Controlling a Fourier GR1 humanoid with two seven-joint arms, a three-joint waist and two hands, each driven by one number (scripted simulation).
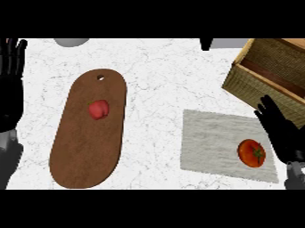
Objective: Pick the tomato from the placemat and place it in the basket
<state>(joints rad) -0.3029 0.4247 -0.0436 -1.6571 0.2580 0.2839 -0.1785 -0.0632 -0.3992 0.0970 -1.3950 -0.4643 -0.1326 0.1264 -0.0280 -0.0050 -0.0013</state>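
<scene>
Because the counter (155, 67) carried the basket (280, 75) at its far right, just beyond the placemat (211, 142), I judged a short carry would do. My right hand (292, 140) hovered just right of the tomato (251, 152) on the placemat, fingers (271, 111) straight and holding nothing, so I reckoned it should slide left and curl round the fruit; my left hand (0, 80) rested open at the left edge.
</scene>
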